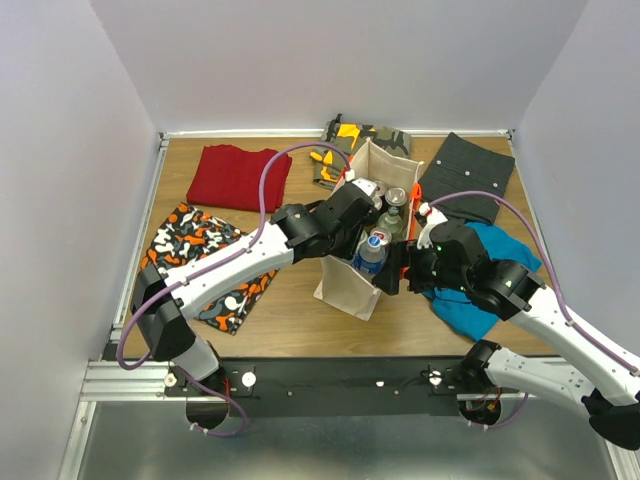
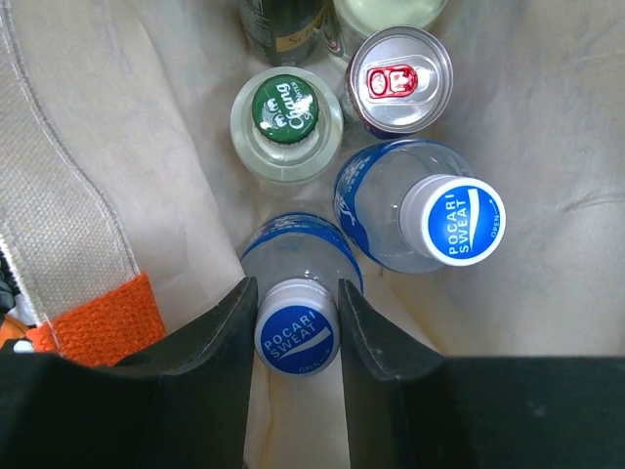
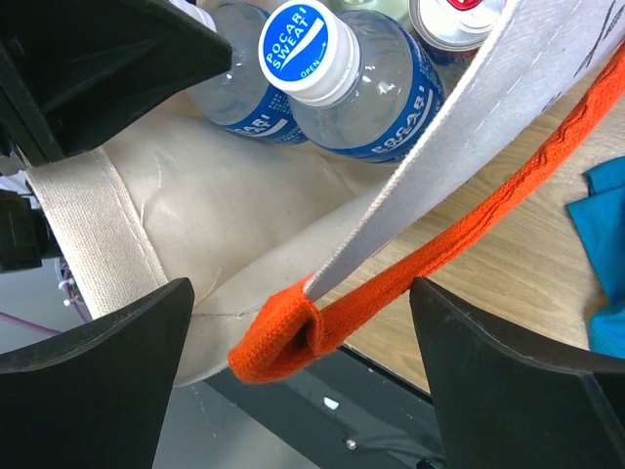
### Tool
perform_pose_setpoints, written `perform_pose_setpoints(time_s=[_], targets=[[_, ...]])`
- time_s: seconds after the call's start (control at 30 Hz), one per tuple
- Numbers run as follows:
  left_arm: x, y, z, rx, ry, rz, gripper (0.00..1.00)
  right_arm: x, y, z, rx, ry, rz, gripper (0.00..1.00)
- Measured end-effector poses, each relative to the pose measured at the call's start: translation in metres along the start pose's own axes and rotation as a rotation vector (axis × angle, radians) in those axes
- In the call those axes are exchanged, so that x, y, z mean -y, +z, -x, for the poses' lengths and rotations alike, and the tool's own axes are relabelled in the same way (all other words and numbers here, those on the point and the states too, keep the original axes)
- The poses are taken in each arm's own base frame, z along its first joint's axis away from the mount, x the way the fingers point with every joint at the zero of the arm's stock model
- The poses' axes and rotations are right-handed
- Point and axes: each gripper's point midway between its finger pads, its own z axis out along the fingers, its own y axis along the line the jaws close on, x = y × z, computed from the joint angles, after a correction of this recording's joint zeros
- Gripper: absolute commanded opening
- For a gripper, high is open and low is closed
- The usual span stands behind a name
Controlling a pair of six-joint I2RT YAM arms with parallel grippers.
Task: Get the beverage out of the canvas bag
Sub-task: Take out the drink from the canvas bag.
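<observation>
Wooden surface [image 1: 300, 310] carries everything. The canvas bag [image 1: 350, 285] stands upright mid-surface with its mouth open, both arms reaching in toward it from the near edge.

Folded clothes lie flat around the bag:
- red one [image 1: 238, 175] at far left
- orange/black/white print [image 1: 205, 260] at near left, under the left arm
- camo with yellow [image 1: 360, 135] behind the bag
- dark grey [image 1: 465, 175] at far right
- blue one [image 1: 480, 300] at near right, under the right arm

The drinks stand upright inside the bag, packed close:
- two Pocari Sweat bottles
- green-capped Chang bottle [image 2: 286, 112]
- silver can with red tab [image 2: 400, 78]
- dark bottle [image 2: 278, 24] at the top edge of the left wrist view, label unreadable

Left pincer [image 2: 296, 288] is down inside the bag, its fingers pressed on either side of the blue cap of the near Pocari Sweat bottle [image 2: 298, 337]. That bottle sits in the bag just beside the fabric wall. The second Pocari Sweat bottle [image 2: 452, 220] is just beside it.

Right pincer [image 3: 301, 293] is spread wide at the bag's right rim. The orange handle [image 3: 391, 283] loops between its fingers, and neither finger visibly touches it.
</observation>
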Motion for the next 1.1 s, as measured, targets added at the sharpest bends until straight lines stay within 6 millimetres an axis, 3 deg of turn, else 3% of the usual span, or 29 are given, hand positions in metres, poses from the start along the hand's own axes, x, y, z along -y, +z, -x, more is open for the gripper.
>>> perform_pose_setpoints(time_s=[0.07, 0.13, 0.7, 1.1], targets=[[0.000, 0.000, 0.000, 0.000, 0.000, 0.000, 0.05, 0.001, 0.000, 0.000, 0.002, 0.000, -0.004, 1.00], [0.000, 0.000, 0.000, 0.000, 0.000, -0.001, 0.00, 0.001, 0.000, 0.001, 0.003, 0.000, -0.007, 1.00], [0.003, -0.002, 0.004, -0.066, 0.039, 0.017, 0.00, 0.007, -0.001, 0.000, 0.006, -0.008, -0.035, 1.00], [0.005, -0.022, 0.024, -0.065, 0.079, 0.014, 0.00, 0.009, -0.002, -0.001, 0.007, -0.009, -0.044, 1.00]])
